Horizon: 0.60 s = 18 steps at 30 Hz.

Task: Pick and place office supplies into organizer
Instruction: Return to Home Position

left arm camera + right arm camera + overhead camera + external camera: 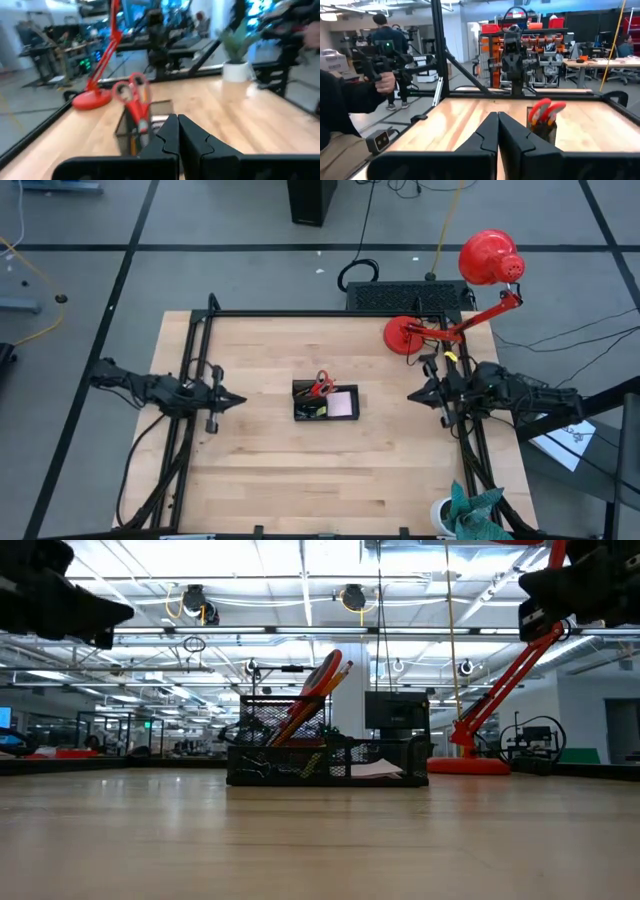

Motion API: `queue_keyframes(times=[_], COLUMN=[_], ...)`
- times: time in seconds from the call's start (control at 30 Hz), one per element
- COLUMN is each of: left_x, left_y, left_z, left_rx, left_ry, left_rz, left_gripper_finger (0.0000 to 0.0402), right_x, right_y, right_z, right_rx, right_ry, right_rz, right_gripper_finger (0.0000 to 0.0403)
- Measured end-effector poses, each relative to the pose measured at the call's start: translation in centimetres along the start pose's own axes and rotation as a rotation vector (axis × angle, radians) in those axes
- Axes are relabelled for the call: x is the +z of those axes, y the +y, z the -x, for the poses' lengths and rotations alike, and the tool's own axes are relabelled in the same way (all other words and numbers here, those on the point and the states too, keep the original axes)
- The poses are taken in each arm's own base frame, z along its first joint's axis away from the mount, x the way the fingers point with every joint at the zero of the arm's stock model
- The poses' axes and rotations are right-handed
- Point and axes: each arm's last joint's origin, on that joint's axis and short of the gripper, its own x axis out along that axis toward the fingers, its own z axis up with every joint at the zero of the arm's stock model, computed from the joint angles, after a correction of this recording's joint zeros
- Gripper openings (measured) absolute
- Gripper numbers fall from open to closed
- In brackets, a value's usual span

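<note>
Two hands hang over the table point(260, 480), both pinched shut and holding nothing: the left hand point(235, 400) at its left side, the right hand point(413, 393) at its right. Between them sits the black organizer point(325, 419). Red scissors point(321, 386) stand in it, and pink sticky notes point(343, 405) lie flat. The low view shows orange pencils point(338, 673) leaning by the scissors. A red lamp point(405, 334) stands near the right hand.

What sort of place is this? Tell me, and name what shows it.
Most likely a robotics lab on an open workshop floor: the left gripper and right gripper wait at the sides of a framed wooden table, racks of red and orange bins stand beyond it, and ceiling lights run overhead.
</note>
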Motion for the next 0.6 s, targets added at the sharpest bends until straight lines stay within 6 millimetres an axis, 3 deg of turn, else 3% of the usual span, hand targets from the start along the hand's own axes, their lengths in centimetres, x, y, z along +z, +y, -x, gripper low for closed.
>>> queue_keyframes(times=[0.13, 0.27, 0.6], left_x=[-0.4, -0.5, -0.9], left_y=[-0.3, -0.3, -0.2], left_z=[-0.3, -0.4, -0.5], left_rx=[-0.075, -0.112, -0.217], left_ry=[-0.072, -0.091, -0.063], left_rz=[-0.004, -0.021, -0.001], left_gripper_finger=[0.0000, 0.0000, 0.0000], right_x=[-2.2, -1.6, -2.0], right_y=[-0.2, -0.1, -0.1], right_z=[-0.2, -0.2, -0.2], right_rx=[0.001, 0.037, 0.029], right_ry=[0.022, -0.072, -0.031], right_rz=[-0.023, -0.005, -0.010], right_gripper_finger=[0.0000, 0.0000, 0.0000])
